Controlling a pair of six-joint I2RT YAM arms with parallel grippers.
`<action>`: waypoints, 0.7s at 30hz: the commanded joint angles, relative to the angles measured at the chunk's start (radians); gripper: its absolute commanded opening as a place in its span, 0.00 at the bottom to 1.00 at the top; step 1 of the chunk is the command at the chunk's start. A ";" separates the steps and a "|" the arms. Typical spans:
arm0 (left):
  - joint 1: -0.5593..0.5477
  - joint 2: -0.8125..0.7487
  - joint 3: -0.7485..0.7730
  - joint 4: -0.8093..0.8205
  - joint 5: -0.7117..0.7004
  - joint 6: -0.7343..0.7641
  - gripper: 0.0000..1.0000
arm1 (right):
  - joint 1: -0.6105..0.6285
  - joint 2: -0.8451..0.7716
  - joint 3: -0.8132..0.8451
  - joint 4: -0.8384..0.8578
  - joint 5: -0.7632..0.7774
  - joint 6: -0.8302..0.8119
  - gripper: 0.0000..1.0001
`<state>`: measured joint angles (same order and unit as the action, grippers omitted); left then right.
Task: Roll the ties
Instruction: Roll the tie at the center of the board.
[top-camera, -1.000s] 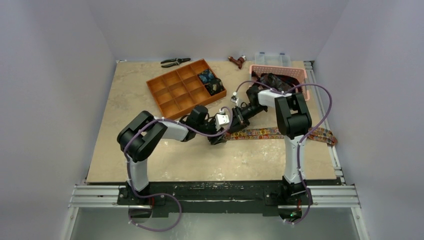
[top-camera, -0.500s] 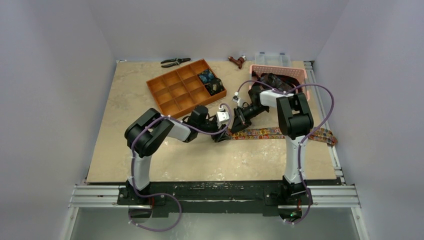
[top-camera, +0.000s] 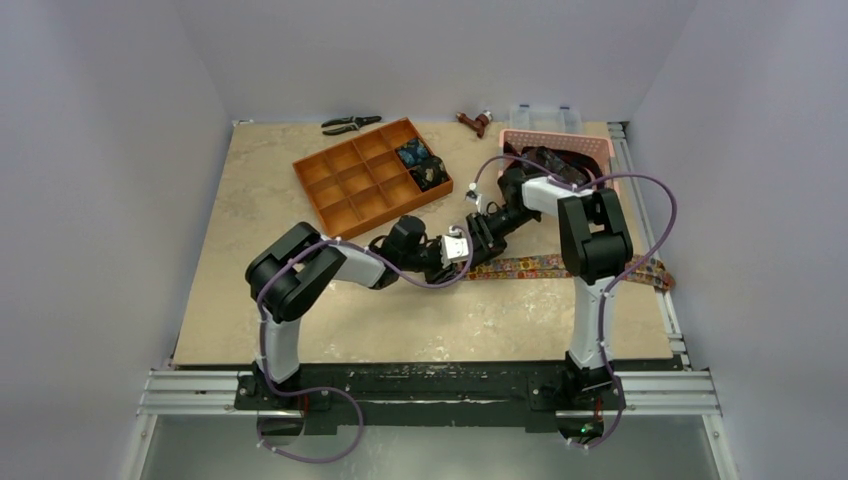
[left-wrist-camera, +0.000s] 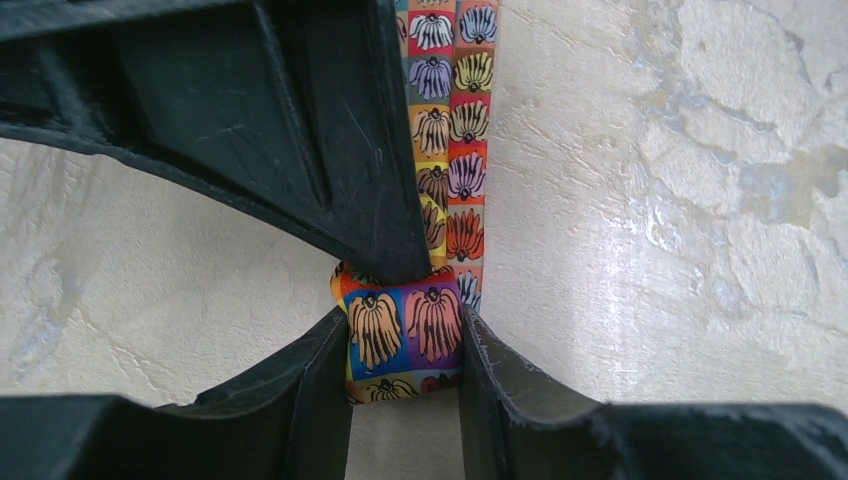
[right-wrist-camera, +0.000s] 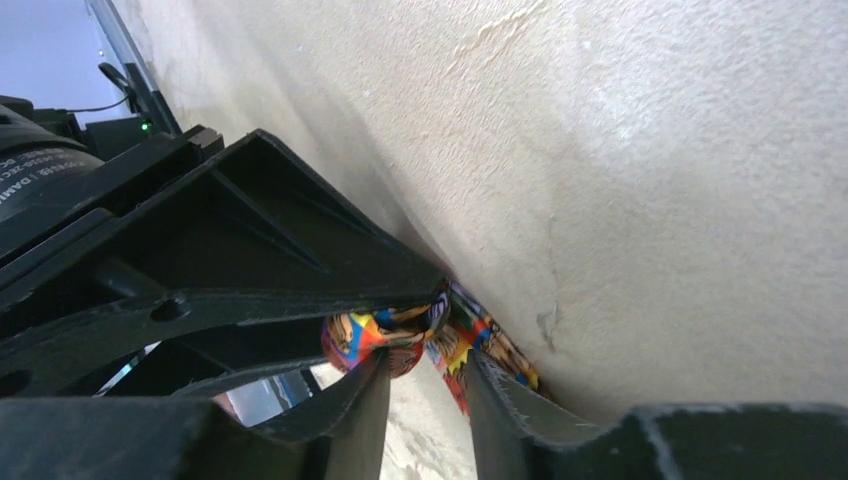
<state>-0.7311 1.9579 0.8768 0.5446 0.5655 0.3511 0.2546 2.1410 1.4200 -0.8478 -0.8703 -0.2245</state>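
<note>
Top external view: the narrow fabric necktie with an orange-yellow-red print (top-camera: 560, 266) lies flat on the beige stone-pattern tabletop (top-camera: 330, 309), right of centre, running from the middle of the table towards the right edge. Both arms meet at its left end, where the left gripper (top-camera: 448, 264) and the right gripper (top-camera: 472, 250) sit just beside each other.

Left wrist view: the end of the necktie (left-wrist-camera: 450, 150) is turned over into a small roll (left-wrist-camera: 400, 300). The left gripper (left-wrist-camera: 405, 345) is clamped on this roll, one finger (left-wrist-camera: 320, 400) against each side. A black finger of the right gripper (left-wrist-camera: 330, 150) bears on the fabric just above the roll.

Right wrist view: the right gripper (right-wrist-camera: 428, 385) has its jaws part-way apart, with bare table showing in the gap. The roll (right-wrist-camera: 375, 340) sits at the fingertips.

Top external view, far side: an orange plastic tray with square compartments (top-camera: 340, 185) holds two coiled dark ties (top-camera: 413, 153) in its right-hand cells. A pink slotted basket (top-camera: 600, 148) holds further dark ties (top-camera: 545, 160). Black-handled pliers (top-camera: 350, 124) lie near the back edge
</note>
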 joint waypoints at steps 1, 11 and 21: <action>-0.014 0.013 -0.030 -0.221 -0.087 0.144 0.22 | -0.023 -0.069 -0.005 -0.085 -0.011 -0.016 0.40; -0.034 0.014 0.013 -0.343 -0.145 0.189 0.22 | 0.006 -0.063 -0.039 -0.015 -0.123 0.074 0.48; -0.036 0.008 0.021 -0.386 -0.119 0.217 0.23 | -0.001 -0.025 -0.056 0.003 -0.068 0.071 0.00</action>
<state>-0.7673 1.9274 0.9298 0.3725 0.5011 0.5205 0.2634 2.1063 1.3773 -0.8391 -0.9455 -0.1295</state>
